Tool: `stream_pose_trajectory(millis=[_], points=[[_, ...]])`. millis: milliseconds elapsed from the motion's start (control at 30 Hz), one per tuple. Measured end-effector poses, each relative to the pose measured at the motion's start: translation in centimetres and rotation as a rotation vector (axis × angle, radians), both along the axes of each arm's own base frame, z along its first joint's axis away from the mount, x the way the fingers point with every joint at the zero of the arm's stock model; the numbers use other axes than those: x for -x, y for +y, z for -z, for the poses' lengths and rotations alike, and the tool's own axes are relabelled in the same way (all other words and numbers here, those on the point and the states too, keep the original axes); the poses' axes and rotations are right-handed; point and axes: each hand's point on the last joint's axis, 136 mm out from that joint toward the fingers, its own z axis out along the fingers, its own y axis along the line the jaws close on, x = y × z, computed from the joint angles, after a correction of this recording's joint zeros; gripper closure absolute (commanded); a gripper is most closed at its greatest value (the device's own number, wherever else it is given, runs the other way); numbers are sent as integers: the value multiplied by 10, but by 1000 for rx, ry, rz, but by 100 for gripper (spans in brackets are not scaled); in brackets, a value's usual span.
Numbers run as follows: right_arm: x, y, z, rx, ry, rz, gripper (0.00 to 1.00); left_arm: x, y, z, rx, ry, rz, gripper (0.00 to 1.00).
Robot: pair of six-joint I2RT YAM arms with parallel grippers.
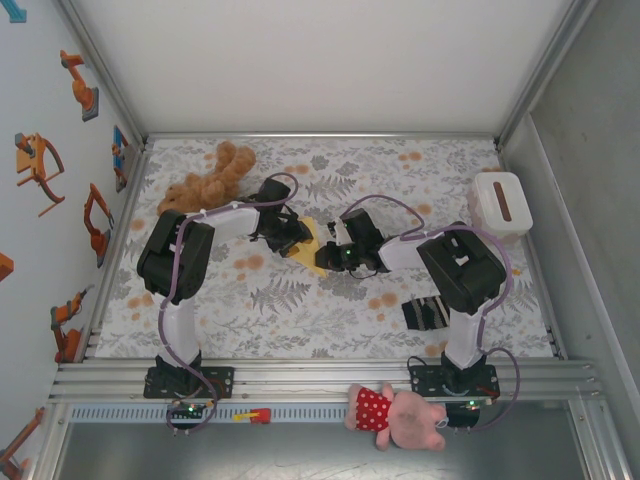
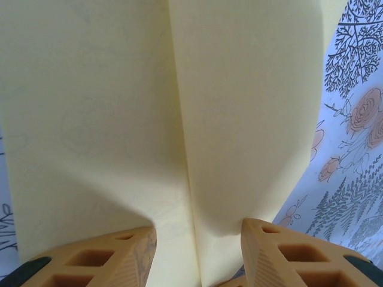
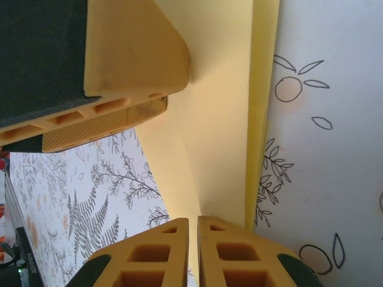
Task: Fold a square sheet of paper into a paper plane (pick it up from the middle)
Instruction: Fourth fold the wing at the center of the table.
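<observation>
1. Your sheet of paper [image 1: 312,250] lies at the middle of the table [image 1: 290,315], well off every edge. It's part-folded, with a centre crease, and sits between both arms.
2. The right gripper [image 3: 192,222] is over the folded paper, not gripping it, fingers nearly meeting on the thin layers.
3. The left gripper [image 2: 198,228] is released, its fingers straddling the crease without nipping it.
4. It's likely light, floppy and slick, so expect sliding and buckling. Take it on the crease, where it's stiffest, and press gently, since it dents and tears easily.

surface: floral-print table [image 1: 300,310] | on it: brown teddy [image 1: 205,180], white box [image 1: 500,203], striped sock [image 1: 427,313]
</observation>
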Motion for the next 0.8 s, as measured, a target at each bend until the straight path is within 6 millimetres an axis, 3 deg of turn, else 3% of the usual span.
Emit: stream_pose_trajectory(millis=[400,700,800], points=[[0,-1,3,24,10,-10,90,-1,-1,-4,2,-1,3,54],[1,-2,6,76,20,-38,92,-5,2,-20,-61,-40,35,50],[1,-4,6,96,26,-45,92,-15,7,-40,-62,-95,29,50]])
